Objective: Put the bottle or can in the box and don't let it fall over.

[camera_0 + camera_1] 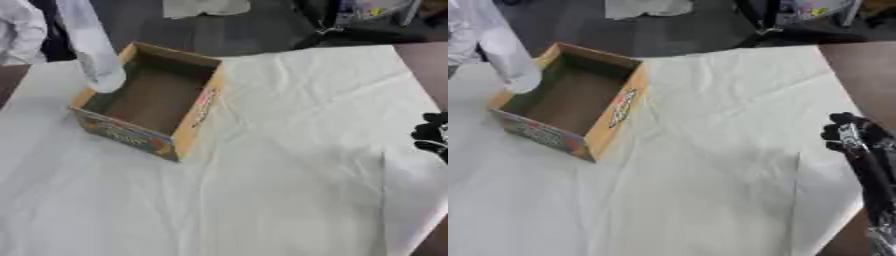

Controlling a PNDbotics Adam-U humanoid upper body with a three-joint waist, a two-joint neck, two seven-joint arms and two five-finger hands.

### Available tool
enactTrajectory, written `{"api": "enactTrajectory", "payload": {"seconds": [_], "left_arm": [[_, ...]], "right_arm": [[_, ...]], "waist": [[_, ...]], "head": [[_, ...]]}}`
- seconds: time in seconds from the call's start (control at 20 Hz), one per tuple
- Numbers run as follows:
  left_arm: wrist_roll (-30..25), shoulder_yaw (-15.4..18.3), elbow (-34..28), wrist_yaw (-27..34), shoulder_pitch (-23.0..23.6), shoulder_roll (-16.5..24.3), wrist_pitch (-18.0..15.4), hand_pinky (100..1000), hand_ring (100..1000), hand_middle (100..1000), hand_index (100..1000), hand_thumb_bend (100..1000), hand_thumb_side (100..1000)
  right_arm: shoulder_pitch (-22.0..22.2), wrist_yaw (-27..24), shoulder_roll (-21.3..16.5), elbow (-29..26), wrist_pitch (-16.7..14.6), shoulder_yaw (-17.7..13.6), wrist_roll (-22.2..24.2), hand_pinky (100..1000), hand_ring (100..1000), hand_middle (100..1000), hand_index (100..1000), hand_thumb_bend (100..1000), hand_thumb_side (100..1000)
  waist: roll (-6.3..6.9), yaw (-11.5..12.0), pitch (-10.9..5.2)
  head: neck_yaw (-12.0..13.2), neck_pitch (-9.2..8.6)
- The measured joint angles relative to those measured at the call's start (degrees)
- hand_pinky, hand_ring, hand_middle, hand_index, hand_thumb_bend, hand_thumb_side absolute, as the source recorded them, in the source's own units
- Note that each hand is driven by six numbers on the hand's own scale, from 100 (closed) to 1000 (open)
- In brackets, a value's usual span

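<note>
Right hand [852, 132]: at the surface's right edge, fingers curled, holding nothing.
Bottle [94, 50]: pale, tilted over the box's left rim; holder unclear.
Box [194, 117]: open, upper left.
Surface [297, 165]: white cloth, bare between box and hand.

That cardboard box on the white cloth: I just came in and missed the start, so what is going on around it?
The open brown cardboard box with printed sides sits empty on the white cloth-covered table. A person in a white sleeve holds a clear, pale plastic bottle at the box's left rim, tilted, its lower end at the edge. The robot's black right hand waits at the table's right edge, fingers curled, holding nothing. Its left hand is not visible.
</note>
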Motion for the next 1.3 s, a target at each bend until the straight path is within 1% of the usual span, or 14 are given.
{"api": "enactTrajectory", "payload": {"seconds": [0.25,0.8,1.2,1.3], "left_arm": [[0.57,-0.71,0.35,-0.31,-0.04,-0.91,-0.13,562,226,261,324,100,174],[0.22,-2.58,1.38,-2.08,1.48,-2.21,-0.33,565,249,285,349,100,172],[-1.62,-3.42,1.70,-2.73,2.96,-2.63,-0.79,609,369,410,449,100,137],[-2.22,-3.66,1.41,-2.72,3.76,-2.61,-0.97,618,387,427,463,100,133]], "right_arm": [[-0.39,0.04,0.00,0.00,-0.01,0.14,0.17,743,706,612,734,100,709],[-1.31,-0.05,-0.04,0.00,-0.63,0.15,0.62,743,706,613,735,100,706],[-1.52,-0.15,-0.04,0.00,-0.90,0.17,0.82,743,706,613,735,100,702],[-1.53,-0.26,-0.04,0.00,-0.92,0.17,0.82,743,706,613,734,100,700]], "waist": [[0.19,-0.36,0.22],[-0.09,-0.98,0.60],[-0.37,-0.98,0.65],[-0.48,-0.90,0.65]], "head": [[0.01,-0.07],[0.26,-0.08],[0.27,-0.08],[0.25,-0.08]]}}
